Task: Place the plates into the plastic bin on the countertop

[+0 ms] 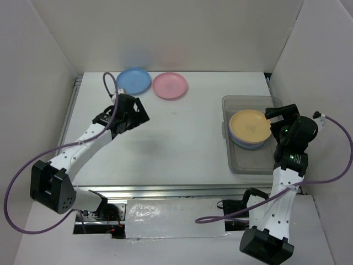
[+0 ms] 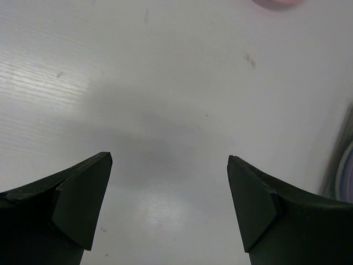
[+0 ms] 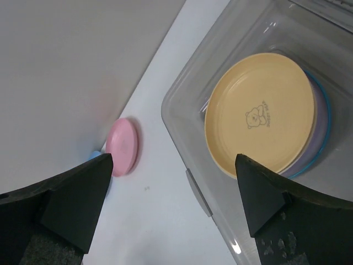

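A blue plate (image 1: 133, 80) and a pink plate (image 1: 170, 85) lie side by side at the back of the white countertop (image 1: 182, 143). The clear plastic bin (image 1: 237, 157) stands at the right with a stack of plates in it, an orange plate (image 1: 250, 125) on top and purple ones under it. My left gripper (image 1: 139, 116) is open and empty above bare countertop (image 2: 165, 110), just in front of the blue plate. My right gripper (image 1: 278, 113) is open and empty over the bin's right side. In the right wrist view the orange plate (image 3: 262, 113) and the pink plate (image 3: 122, 146) show.
White walls enclose the countertop on the left, back and right. A metal rail (image 1: 193, 190) runs along the near edge. The bin's rim (image 3: 182, 138) lies between the right fingers in the right wrist view.
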`<state>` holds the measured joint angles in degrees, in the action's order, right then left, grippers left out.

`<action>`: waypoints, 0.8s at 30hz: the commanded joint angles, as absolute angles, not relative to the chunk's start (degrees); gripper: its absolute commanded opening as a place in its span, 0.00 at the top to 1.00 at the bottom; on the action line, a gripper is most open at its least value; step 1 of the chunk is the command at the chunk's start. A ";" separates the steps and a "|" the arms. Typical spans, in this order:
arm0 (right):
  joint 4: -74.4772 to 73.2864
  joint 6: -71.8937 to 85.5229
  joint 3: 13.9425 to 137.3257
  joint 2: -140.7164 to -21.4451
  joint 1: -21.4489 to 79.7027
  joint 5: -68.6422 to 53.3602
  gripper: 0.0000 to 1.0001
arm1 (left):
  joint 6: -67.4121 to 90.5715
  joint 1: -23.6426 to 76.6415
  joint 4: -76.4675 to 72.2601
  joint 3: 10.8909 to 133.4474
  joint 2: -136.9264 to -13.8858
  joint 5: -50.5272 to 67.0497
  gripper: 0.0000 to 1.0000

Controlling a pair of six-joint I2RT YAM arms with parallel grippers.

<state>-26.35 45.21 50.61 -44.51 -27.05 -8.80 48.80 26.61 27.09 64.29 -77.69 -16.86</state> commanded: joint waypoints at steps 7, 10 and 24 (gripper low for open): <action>-15.39 45.44 40.17 -42.02 -23.04 -34.23 0.00 | 53.87 8.98 7.49 69.52 -95.32 -0.54 0.01; -14.24 45.00 39.55 -40.78 -15.93 -36.99 0.00 | 58.77 4.93 -1.80 70.13 -101.49 1.40 0.01; -10.81 41.58 38.93 -36.92 3.51 -43.68 0.00 | 68.20 -3.78 -17.69 85.21 -128.48 0.36 0.01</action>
